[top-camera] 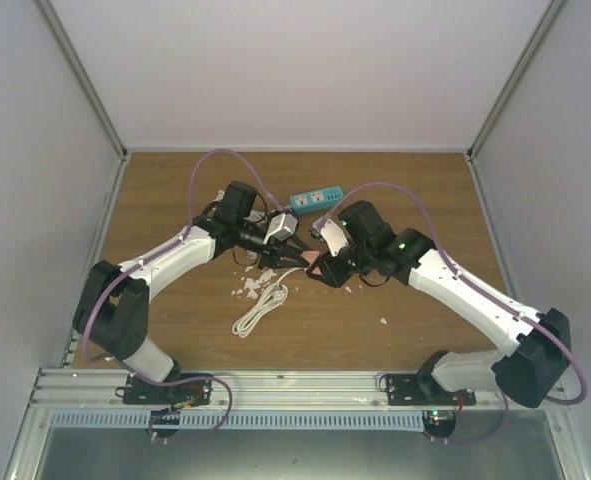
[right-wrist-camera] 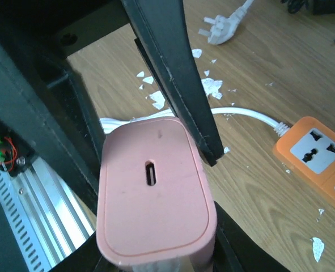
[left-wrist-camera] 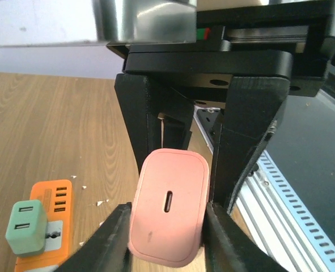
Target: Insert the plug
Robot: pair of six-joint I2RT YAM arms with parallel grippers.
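Above the middle of the surface [top-camera: 425, 200], the left gripper [left-wrist-camera: 167, 211] and the right gripper [top-camera: 321, 268] both pinch the pink plug [right-wrist-camera: 156, 187].

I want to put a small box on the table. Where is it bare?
Bare wood: the far right corner, right of the strip; the far left corner; the near middle, between cable and right arm. Crowded: the centre, around the charger.
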